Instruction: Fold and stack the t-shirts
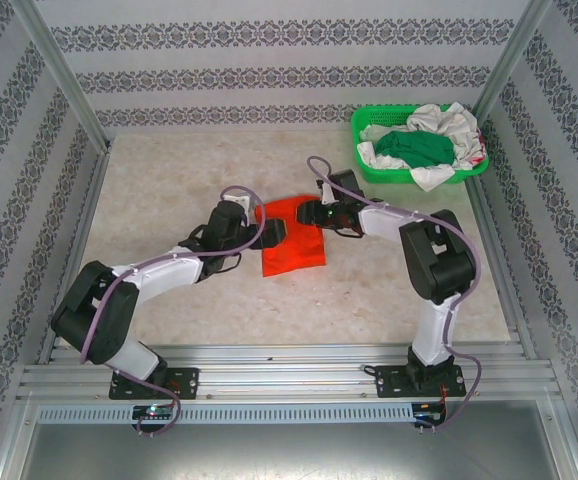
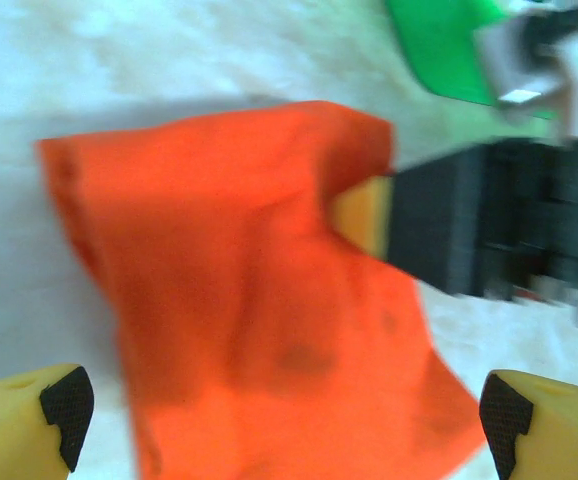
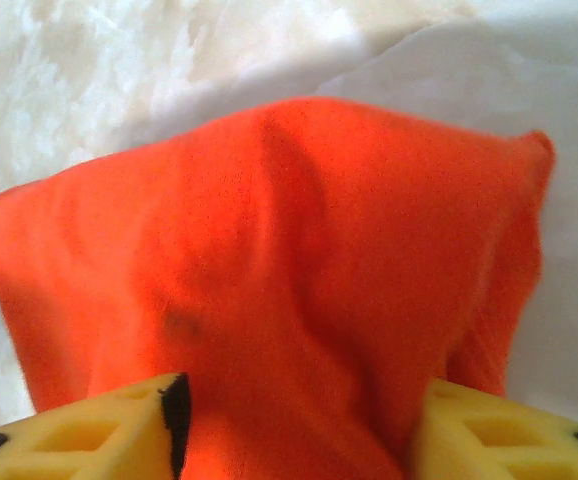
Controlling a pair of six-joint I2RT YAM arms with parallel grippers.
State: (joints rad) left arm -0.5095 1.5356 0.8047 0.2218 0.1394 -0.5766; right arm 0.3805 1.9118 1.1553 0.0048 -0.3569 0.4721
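Observation:
An orange-red t-shirt [image 1: 294, 242] lies folded into a small rectangle at the middle of the table. My left gripper [image 1: 269, 232] is at its left edge. In the left wrist view that gripper [image 2: 279, 410] is open wide, with its black pads [image 2: 64, 400] either side of the orange cloth [image 2: 259, 300] and clear of it. My right gripper [image 1: 311, 213] meets the shirt's far right corner. Its yellow fingers [image 3: 119, 430] stand apart with orange cloth [image 3: 299, 250] bunched between them. A dark green t-shirt [image 1: 416, 148] and a white one [image 1: 451, 122] lie heaped in the basket.
The green lattice basket [image 1: 401, 108] stands at the back right corner, against the patterned wall. A metal rail [image 1: 289, 372] runs along the near edge by the arm bases. In the left wrist view the right arm's black body [image 2: 489, 225] sits close behind the shirt.

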